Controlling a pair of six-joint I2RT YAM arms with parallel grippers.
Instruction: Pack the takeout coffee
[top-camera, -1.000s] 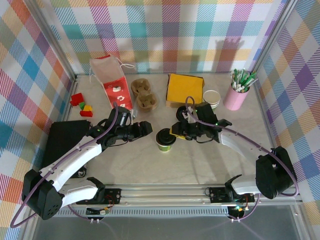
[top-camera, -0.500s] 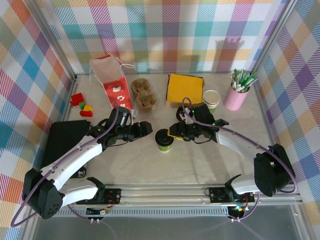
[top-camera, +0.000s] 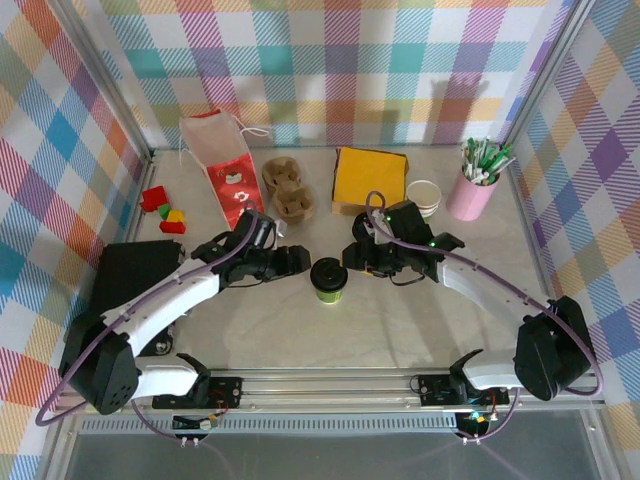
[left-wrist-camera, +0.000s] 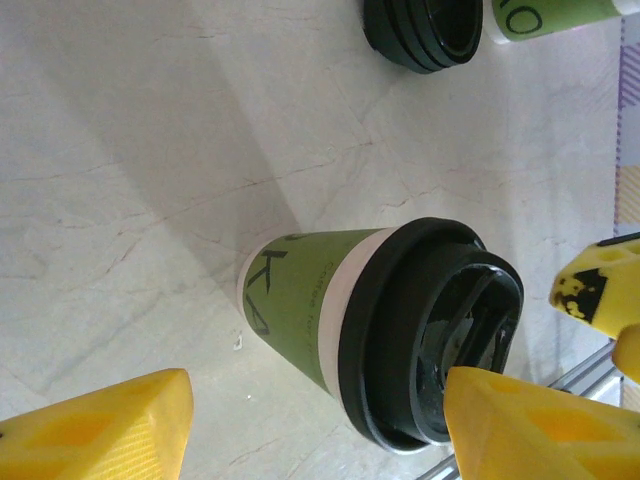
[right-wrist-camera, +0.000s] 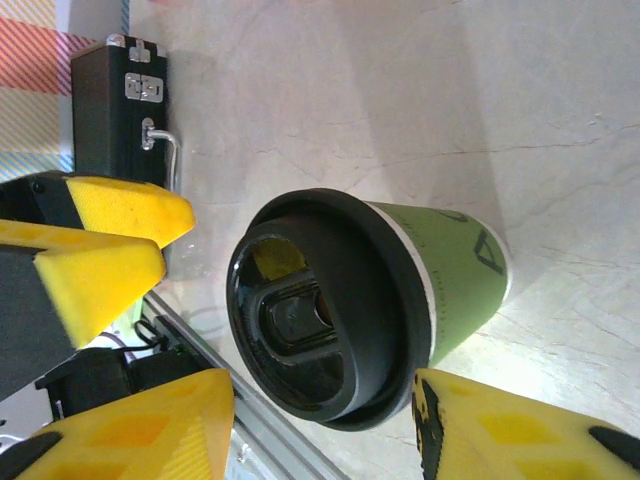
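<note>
The takeout coffee (top-camera: 328, 281), a green paper cup with a white band under a black lid, stands upright mid-table. My left gripper (top-camera: 297, 260) is open just left of it. In the left wrist view its yellow fingers (left-wrist-camera: 110, 425) straddle the cup (left-wrist-camera: 300, 300) with a wide gap on one side. My right gripper (top-camera: 351, 261) is open close to the cup's right. In the right wrist view its fingers (right-wrist-camera: 500, 430) flank the lid (right-wrist-camera: 320, 310) without gripping. A second green cup (top-camera: 424, 196), open with a cream-white inside, stands at the back right.
A brown cup carrier (top-camera: 288, 190), a red-white bag (top-camera: 222, 160) and a yellow packet (top-camera: 370, 178) lie at the back. A pink cup of pens (top-camera: 473, 188) stands far right. A black case (top-camera: 130, 285) sits left. A loose black lid (left-wrist-camera: 425, 30) lies beside the open cup (left-wrist-camera: 550, 15).
My left gripper has moved down a little, close to the lidded cup. My right gripper has widened a little. The cup has stayed put.
</note>
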